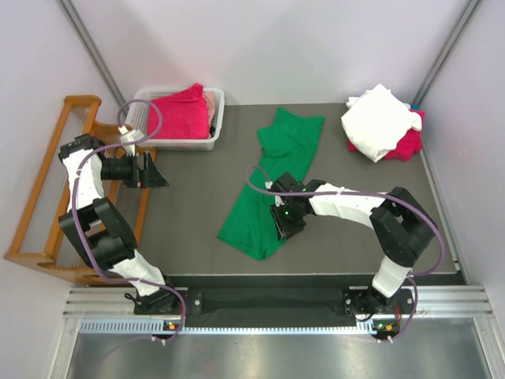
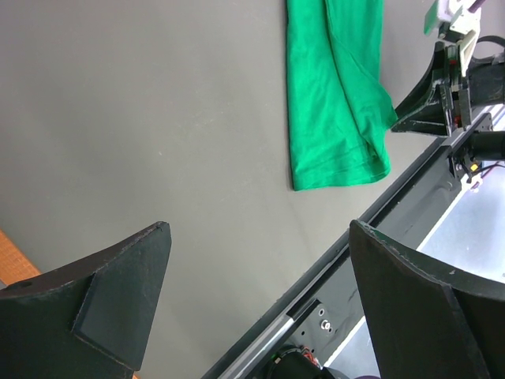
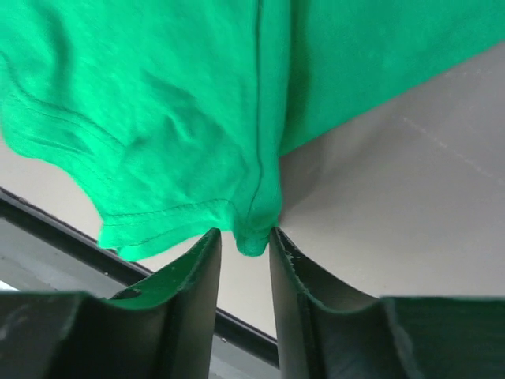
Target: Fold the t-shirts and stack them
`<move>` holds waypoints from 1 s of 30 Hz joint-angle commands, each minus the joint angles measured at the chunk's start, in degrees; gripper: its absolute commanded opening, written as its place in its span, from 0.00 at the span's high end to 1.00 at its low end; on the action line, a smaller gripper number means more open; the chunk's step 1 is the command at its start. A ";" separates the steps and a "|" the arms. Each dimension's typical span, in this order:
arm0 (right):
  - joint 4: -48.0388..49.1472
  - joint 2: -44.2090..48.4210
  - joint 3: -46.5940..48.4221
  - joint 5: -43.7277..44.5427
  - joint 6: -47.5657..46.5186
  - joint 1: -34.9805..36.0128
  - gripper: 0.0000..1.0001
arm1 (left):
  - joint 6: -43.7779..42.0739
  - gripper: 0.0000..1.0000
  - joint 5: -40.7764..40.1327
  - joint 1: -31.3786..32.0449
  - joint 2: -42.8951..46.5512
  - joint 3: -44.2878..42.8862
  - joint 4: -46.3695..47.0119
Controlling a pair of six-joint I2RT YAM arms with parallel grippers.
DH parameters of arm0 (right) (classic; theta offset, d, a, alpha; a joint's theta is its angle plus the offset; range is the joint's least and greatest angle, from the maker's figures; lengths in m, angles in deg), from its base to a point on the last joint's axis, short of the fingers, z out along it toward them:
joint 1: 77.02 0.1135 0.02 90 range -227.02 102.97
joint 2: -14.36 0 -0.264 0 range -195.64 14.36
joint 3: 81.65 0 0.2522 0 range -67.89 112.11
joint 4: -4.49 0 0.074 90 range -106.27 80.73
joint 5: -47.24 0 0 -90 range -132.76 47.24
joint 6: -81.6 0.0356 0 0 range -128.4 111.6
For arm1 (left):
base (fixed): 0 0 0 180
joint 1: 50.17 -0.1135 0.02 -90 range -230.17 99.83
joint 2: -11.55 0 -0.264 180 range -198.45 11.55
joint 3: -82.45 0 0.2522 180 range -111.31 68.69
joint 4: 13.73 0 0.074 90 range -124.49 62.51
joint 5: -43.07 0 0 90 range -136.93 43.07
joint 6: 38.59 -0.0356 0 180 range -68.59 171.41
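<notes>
Two fingertips at work: pinching, with the right gripper [image 3: 245,235], a small fold at the stitched edge of the bright green cotton t-shirt [image 3: 173,118], pads drawn close and cloth filling the gap at the tips. Set low over the dark grey table [image 1: 189,213], on the right side of that shirt toward its near end. Nothing in the left gripper [image 2: 260,229]: spread wide, hovering off to the left above bare table, near the orange wooden rack [image 1: 47,189] and just in front of the white slatted plastic basket [image 1: 217,118].

Roughly halfway, by judgement. Seemingly done: the loosely folded white t-shirt [image 1: 379,122] lying atop a crimson t-shirt [image 1: 406,146] at the far right corner. In hand: the green one, laid diagonally across the middle, narrowed lengthwise into a long strip but not yet folded short. Left to do: finishing that fold, moving it to the pile, then dealing with the pinkish-red t-shirt [image 1: 180,114] heaped in the basket.

As for the green shirt: soft, thin, limp; mostly smooth, puckered near the pinch, layered edges not quite aligned.
</notes>
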 commanded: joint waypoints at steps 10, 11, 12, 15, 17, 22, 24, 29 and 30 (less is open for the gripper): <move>-3.00 -0.49 10.80 -0.13 -1.80 2.50 0.81 | -2.95 0.01 2.40 -0.05 -0.01 1.05 -5.36; -3.18 -1.10 11.25 -0.74 -1.97 2.76 0.81 | -3.04 0.01 2.49 -0.05 0.08 1.05 -5.45; -3.44 -1.45 11.69 -0.92 -1.98 3.54 0.81 | -3.30 0.02 2.49 -0.13 0.08 1.05 -5.80; -3.53 -2.42 13.18 -1.71 -2.06 5.39 0.82 | -3.48 0.01 2.05 -0.05 0.17 0.97 -5.80; -4.41 -3.29 14.94 -1.28 -2.24 6.19 0.82 | -3.48 0.01 2.05 -0.05 -0.01 0.96 -5.80; -5.82 -3.48 13.38 5.21 -2.15 6.10 0.69 | -4.35 0.01 1.96 -0.13 -0.01 0.88 -6.50; -5.12 -3.04 11.79 5.23 -1.89 4.70 0.64 | -4.62 0.01 1.70 -0.13 -0.18 1.14 -6.59; -3.80 -0.93 9.15 6.02 -0.75 2.33 0.62 | -4.88 0.02 1.78 -0.13 -0.27 1.49 -6.77; -3.71 -1.01 8.80 5.93 -0.83 2.15 0.62 | -4.97 0.01 1.87 -0.05 -0.27 1.49 -6.77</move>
